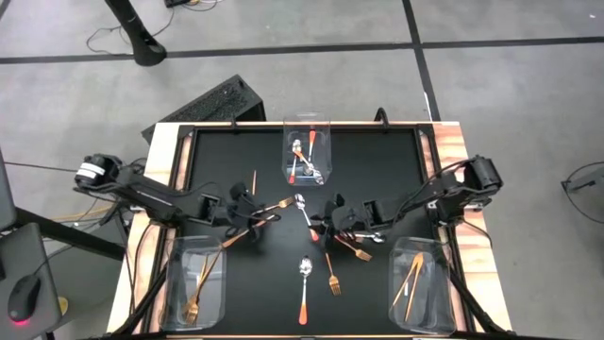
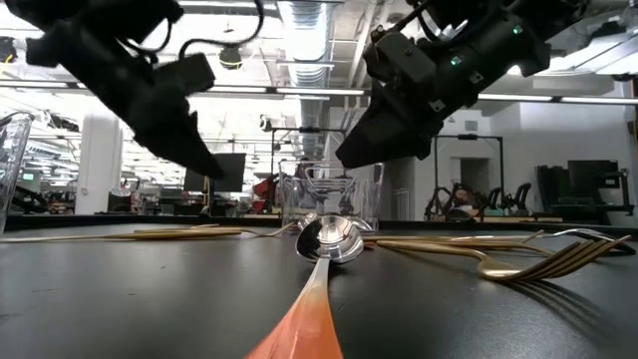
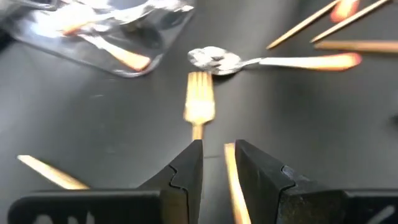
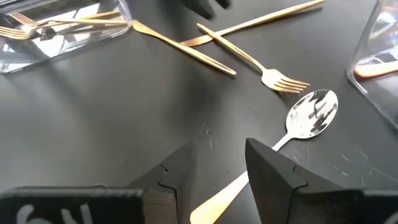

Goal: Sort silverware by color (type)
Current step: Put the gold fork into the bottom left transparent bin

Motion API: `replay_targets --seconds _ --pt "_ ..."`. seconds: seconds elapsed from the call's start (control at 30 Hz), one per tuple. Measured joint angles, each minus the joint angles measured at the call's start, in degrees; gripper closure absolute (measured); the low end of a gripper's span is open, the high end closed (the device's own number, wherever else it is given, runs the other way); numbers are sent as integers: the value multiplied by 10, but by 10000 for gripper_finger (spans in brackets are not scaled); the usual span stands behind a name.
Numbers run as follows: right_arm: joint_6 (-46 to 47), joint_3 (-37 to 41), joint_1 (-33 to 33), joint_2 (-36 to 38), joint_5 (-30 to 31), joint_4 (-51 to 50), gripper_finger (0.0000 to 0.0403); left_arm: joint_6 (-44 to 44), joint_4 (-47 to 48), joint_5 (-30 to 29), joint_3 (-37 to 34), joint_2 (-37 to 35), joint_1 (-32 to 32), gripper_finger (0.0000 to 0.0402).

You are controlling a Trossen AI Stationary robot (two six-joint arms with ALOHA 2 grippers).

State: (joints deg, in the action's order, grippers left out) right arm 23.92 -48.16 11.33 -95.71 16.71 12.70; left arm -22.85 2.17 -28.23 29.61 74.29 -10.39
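Gold forks, thin gold knives and orange-handled spoons lie scattered on the black mat (image 1: pixel 396 189). My left gripper (image 1: pixel 253 215) (image 3: pixel 214 148) hovers open over a gold knife (image 3: pixel 231 180), which shows in the gap between its fingers. A fork (image 3: pixel 199 102) lies just beyond it, tines toward a spoon (image 3: pixel 214 59). My right gripper (image 1: pixel 328 219) (image 4: pixel 219 148) hovers open over that spoon's orange handle (image 4: pixel 217 199), with the bowl (image 4: pixel 312 112) ahead. In the low view both grippers (image 2: pixel 204 160) (image 2: pixel 349 160) hang clear of the mat.
Three clear bins stand on the mat: far middle (image 1: pixel 307 127) with spoons, near left (image 1: pixel 175 283) with forks, near right (image 1: pixel 436 283) with gold knives. Another spoon (image 1: pixel 304 283) and two forks (image 1: pixel 333 280) (image 1: pixel 354 250) lie near the front. A gold stick (image 1: pixel 253 182) lies farther back.
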Motion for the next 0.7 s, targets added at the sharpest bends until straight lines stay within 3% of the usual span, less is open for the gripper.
replay_targets --seconds 0.37,0.6,0.7 --pt "0 0 3 1 0 -3 246 31 -58 53 0 136 86 317" --pt "0 0 3 1 0 -4 246 61 -85 79 2 163 104 319" --pt "0 0 3 1 0 -5 246 64 -86 82 2 164 104 340"
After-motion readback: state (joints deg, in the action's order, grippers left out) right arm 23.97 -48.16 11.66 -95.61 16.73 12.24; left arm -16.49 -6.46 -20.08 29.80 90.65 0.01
